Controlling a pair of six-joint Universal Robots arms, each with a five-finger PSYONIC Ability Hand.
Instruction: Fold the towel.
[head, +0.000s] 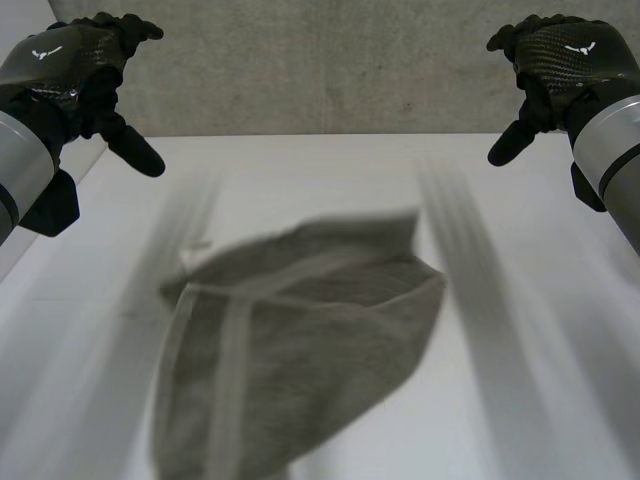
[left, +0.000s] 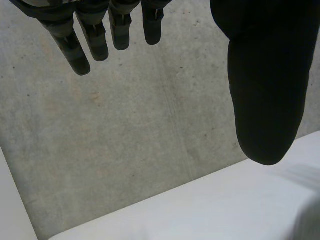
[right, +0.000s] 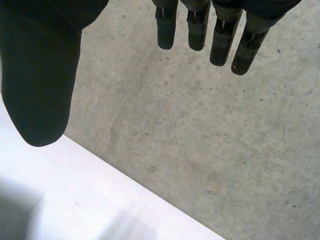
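A grey towel (head: 300, 350) lies crumpled on the white table (head: 520, 260), near the front and a little left of the middle. My left hand (head: 75, 70) is raised high at the far left, well away from the towel, open with nothing in it. My right hand (head: 560, 60) is raised at the far right, likewise open and holding nothing. In the left wrist view the fingers (left: 100, 35) hang straight and the thumb (left: 265, 90) stands apart. The right wrist view shows straight fingers (right: 220, 35) and a separate thumb (right: 40, 85).
A grey concrete floor shows beyond the table's far edge. Bare table surface lies on both sides of the towel and behind it.
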